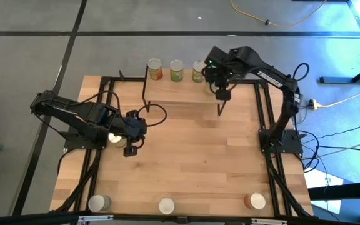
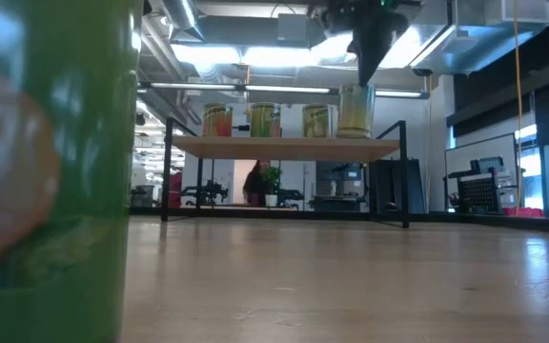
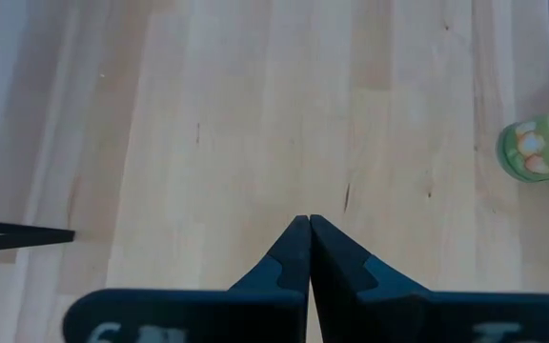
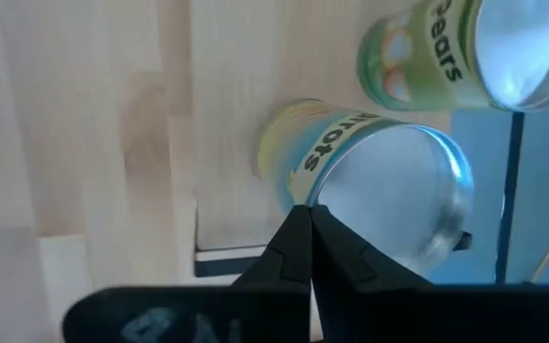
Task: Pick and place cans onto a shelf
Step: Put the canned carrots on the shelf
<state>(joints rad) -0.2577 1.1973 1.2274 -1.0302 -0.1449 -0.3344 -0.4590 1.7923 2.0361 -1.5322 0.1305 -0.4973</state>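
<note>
The shelf (image 1: 180,94) stands at the table's far side. Several cans stand upright in a row on its top board (image 2: 284,146): an orange-red one (image 2: 216,120), two green ones (image 2: 264,120) (image 2: 315,121), and a yellow-green one (image 2: 355,111) at the row's right end. My right gripper (image 2: 364,78) is shut, points down and hangs just above that last can (image 4: 379,181). My left gripper (image 1: 130,150) is shut and empty above the table's left middle. Three cans stand on their bases along the near edge (image 1: 99,203) (image 1: 167,205) (image 1: 255,201).
A green pears can (image 3: 541,143) stands upright on the wood at the near edge. One near-edge can (image 2: 46,171) fills the low view's left side. Black frame rails (image 1: 264,119) run along both table sides. Bare wood (image 1: 192,156) lies between shelf and near cans.
</note>
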